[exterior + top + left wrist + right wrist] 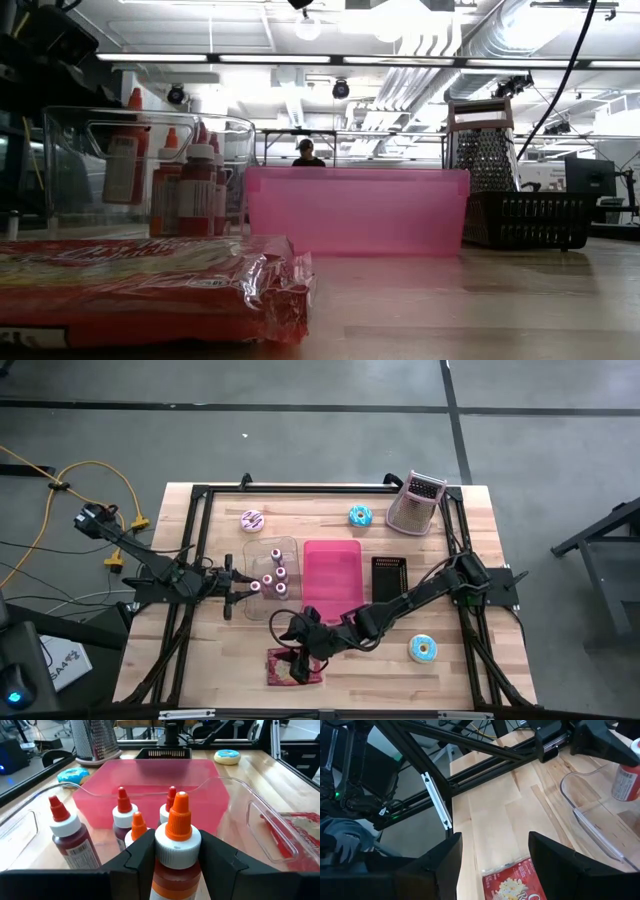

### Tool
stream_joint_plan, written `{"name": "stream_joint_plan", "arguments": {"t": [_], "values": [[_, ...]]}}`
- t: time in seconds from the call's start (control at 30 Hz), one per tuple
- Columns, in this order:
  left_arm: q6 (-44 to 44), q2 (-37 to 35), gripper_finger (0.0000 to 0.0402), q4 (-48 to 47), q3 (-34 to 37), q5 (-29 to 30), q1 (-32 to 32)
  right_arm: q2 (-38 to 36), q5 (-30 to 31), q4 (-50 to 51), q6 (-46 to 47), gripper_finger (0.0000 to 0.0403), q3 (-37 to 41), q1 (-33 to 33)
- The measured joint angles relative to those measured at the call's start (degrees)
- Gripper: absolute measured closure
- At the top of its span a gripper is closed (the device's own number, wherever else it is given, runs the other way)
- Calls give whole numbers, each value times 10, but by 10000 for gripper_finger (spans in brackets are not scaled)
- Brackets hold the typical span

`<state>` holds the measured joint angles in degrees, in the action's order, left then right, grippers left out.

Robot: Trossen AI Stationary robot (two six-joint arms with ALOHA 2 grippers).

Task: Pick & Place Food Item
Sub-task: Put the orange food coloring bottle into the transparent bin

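Note:
A clear bin point(287, 544) at the table's left middle holds several sauce bottles with orange-red caps point(62, 827). My left gripper point(247, 588) reaches into it from the left and is shut on an orange-capped bottle point(176, 827). A red snack packet point(295, 668) lies flat near the front edge; it also shows in the low view point(150, 285). My right gripper point(298, 654) hangs open well above it, and the packet's end point(517, 882) shows between the fingers. I see no touch. My left gripper pinches the bottle's white collar point(175, 847), just below the orange nozzle, between its two fingers. The fingers come level from the table's left. The bottle stands upright; the gripper hides its base, so I cannot tell whether it rests on the bin's floor.
A pink tray point(332, 575) stands right of the bin, with a black basket point(391, 573) beside it. A metal grater point(417, 503), a pink donut point(252, 519) and a blue donut point(360, 515) are at the back. Another blue donut point(423, 649) lies front right.

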<state>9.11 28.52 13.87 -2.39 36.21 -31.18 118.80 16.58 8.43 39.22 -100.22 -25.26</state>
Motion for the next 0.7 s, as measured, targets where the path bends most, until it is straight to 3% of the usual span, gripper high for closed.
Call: {"name": "stream_joint_plan", "arguments": {"t": [0.7], "values": [[55,0,273,-36,-1,60,-18,0,0,0,0,188,0,0]]}}
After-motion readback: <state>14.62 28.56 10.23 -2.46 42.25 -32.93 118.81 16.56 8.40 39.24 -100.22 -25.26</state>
